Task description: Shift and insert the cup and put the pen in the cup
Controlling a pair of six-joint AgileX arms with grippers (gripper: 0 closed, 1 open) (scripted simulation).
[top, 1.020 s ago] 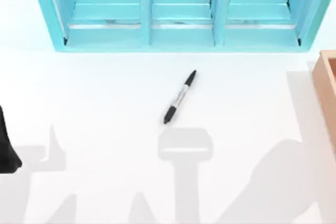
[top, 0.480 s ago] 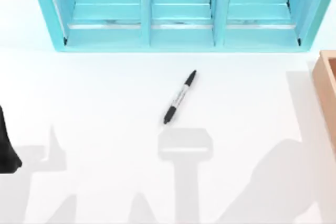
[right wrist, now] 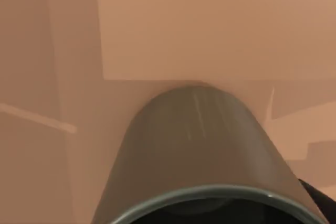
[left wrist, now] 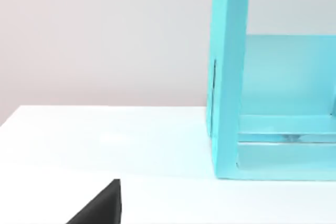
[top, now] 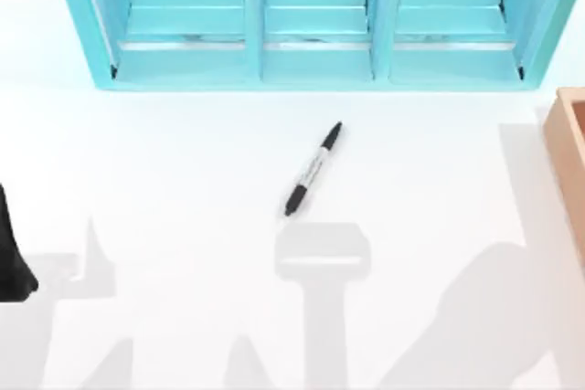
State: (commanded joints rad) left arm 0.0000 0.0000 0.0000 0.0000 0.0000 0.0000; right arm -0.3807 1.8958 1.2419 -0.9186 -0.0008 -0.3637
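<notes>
Brown box (right wrist: 220, 30) behind cup (right wrist: 199, 150)

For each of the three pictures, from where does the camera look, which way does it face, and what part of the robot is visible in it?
Top view: above the table, facing down on the pen, the turquoise shelf and a tan box; a dark arm part at the left edge.
Left wrist view: low over the table, facing the shelf's end; a dark corner of the arm.
Right wrist view: close on the cup against tan walls.
Shared: top and left wrist views both show the shelf.
</notes>
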